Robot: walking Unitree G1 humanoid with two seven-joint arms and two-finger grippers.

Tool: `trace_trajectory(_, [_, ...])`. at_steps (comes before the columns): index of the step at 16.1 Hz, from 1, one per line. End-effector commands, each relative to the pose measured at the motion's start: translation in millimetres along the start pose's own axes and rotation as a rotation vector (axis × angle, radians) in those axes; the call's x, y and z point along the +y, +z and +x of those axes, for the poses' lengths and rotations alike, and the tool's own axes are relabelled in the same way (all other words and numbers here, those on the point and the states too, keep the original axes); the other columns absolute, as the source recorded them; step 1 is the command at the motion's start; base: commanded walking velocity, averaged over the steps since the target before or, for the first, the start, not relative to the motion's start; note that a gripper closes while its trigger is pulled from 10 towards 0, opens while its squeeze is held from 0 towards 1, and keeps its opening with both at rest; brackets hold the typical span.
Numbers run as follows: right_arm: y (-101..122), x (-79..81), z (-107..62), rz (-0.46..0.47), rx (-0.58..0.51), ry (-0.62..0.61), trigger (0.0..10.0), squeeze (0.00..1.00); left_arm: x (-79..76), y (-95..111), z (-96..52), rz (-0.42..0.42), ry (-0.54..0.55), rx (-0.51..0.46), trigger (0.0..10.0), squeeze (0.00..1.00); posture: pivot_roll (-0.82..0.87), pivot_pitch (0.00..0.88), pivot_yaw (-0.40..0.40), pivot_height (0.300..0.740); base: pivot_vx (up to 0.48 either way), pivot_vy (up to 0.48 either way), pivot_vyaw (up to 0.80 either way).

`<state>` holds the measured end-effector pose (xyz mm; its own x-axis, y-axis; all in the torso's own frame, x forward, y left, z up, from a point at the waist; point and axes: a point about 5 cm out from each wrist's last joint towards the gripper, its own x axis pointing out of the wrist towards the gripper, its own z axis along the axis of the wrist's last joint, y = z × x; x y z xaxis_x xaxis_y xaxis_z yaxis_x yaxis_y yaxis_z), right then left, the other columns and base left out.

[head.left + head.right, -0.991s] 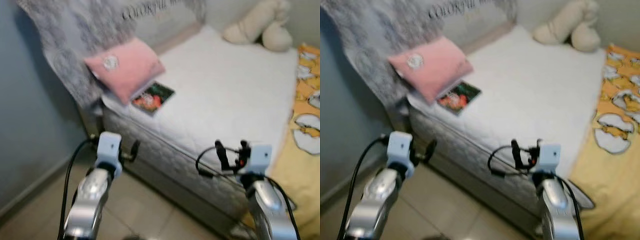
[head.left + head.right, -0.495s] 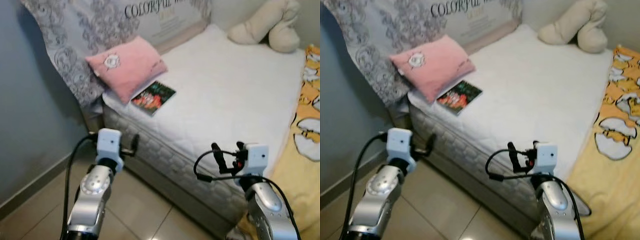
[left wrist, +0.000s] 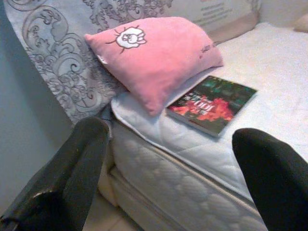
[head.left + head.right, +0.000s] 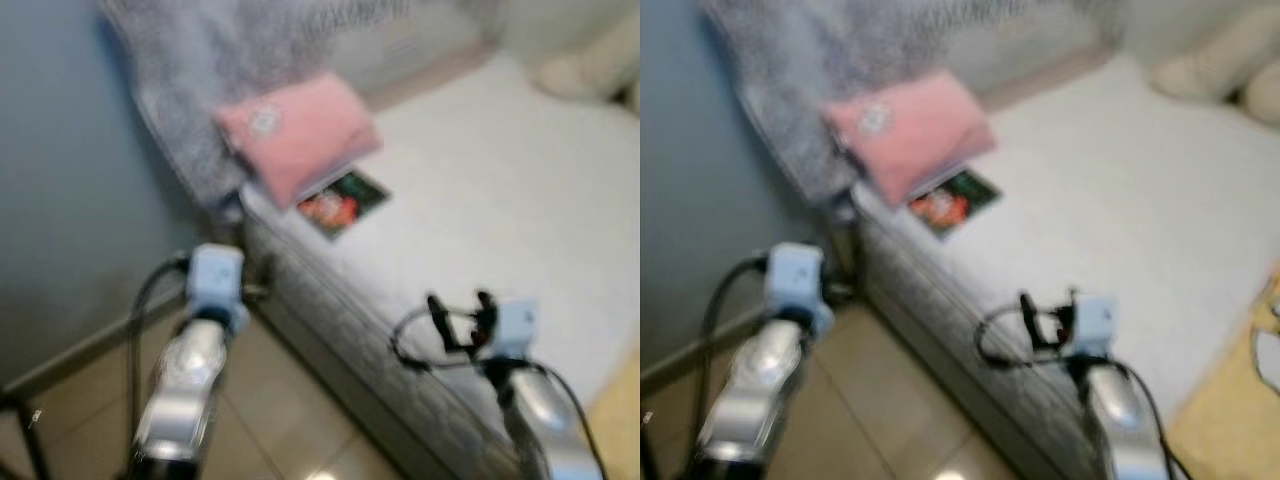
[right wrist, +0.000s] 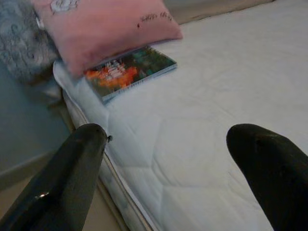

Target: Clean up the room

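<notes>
A thin, flat, rectangular book (image 3: 212,104) lies on the bed near its head corner; its glossy cover is dark with green at one end and red-orange blossoms across the middle, and in the right wrist view a plain, flat edge runs along one long side. One corner is tucked under a plump pink pillow (image 3: 156,52), soft and velvety, with a small white embroidered emblem outlined in black on its upper face. The pillow leans back on a grey cloth (image 3: 55,53) patterned with curling scrollwork that drapes over the head of the bed. The mattress (image 5: 211,120) is white and quilted, its stitched lines forming large puffy panels, and its side wall shows a finer quilted pattern. A cream stuffed toy (image 4: 1210,70) rests at the far end, blurred in the head views. A blue-grey wall (image 4: 70,180) stands beside the bed, above beige glossy floor tiles (image 4: 290,420).

The left pincer (image 3: 173,178) hangs released, its smooth black fingers spread wide before the mattress corner. The right pincer (image 5: 178,178) is likewise released over the mattress edge, touching nothing.
</notes>
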<state>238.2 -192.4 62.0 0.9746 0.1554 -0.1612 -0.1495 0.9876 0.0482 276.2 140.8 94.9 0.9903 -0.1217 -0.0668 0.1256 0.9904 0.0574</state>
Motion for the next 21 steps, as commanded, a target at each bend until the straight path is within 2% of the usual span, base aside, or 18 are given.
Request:
trace_trajectory(1, [6, 6.9, 4.7, 0.007, -0.026, 0.024, 10.0, 0.65, 12.2, -3, -2.9, -0.004, 0.060, 0.019, 10.0, 0.00, -0.10, 0.000, -0.008, 0.740, 0.412, 0.240, 0.46])
trace_trajectory(6, [4, 5.2, 4.5, -0.001, -0.013, 0.045, 10.0, 0.66, 10.2, -2, -1.4, -0.029, 0.071, 0.016, 10.0, 0.00, -0.11, 0.000, -0.014, 0.740, 0.365, 0.313, 0.46])
trace_trajectory(9, [6, 3.9, 6.2, -0.013, -0.021, 0.039, 10.0, 0.66, 7.6, -2, 4.2, -0.009, 0.060, 0.026, 10.0, 0.00, -0.11, 0.000, -0.011, 0.740, 0.464, 0.000, 0.46])
trace_trajectory(10, [4, 2.0, 7.7, -0.001, -0.002, 0.023, 10.0, 0.60, 5.1, -3, 6.6, -0.002, 0.046, 0.041, 10.0, 0.00, -0.11, 0.000, -0.011, 0.740, 0.480, 0.000, 0.00])
trace_trajectory(12, [4, 0.9, 8.4, 0.000, -0.004, 0.018, 10.0, 0.56, 2.4, -5, 7.6, 0.014, 0.031, 0.058, 10.0, 0.00, -0.11, 0.000, -0.006, 0.740, 0.240, 0.000, 0.00])
trace_trajectory(13, [5, 0.3, 7.9, 0.002, -0.016, 0.015, 10.0, 0.59, 3.4, -5, 7.4, 0.020, 0.037, 0.048, 10.0, 0.00, -0.11, 0.000, -0.006, 0.740, 0.000, 0.000, 0.00])
trace_trajectory(14, [5, 1.0, 7.4, -0.014, -0.020, 0.022, 10.0, 0.62, 6.3, -4, 7.9, 0.038, 0.052, 0.046, 10.0, 0.00, -0.11, 0.000, -0.003, 0.740, 0.000, -0.247, 0.67])
trace_trajectory(16, [5, 3.4, 7.3, -0.003, -0.024, 0.025, 10.0, 0.63, 9.9, -1, 9.3, 0.016, 0.071, 0.036, 10.0, 0.00, -0.11, 0.000, -0.003, 0.740, 0.309, -0.364, 0.63])
trace_trajectory(21, [5, 2.6, 7.3, -0.011, -0.024, 0.031, 10.0, 0.65, 6.4, -4, 10.8, 0.042, 0.059, 0.053, 10.0, 0.00, -0.11, 0.000, -0.005, 0.740, 0.330, -0.345, 0.60])
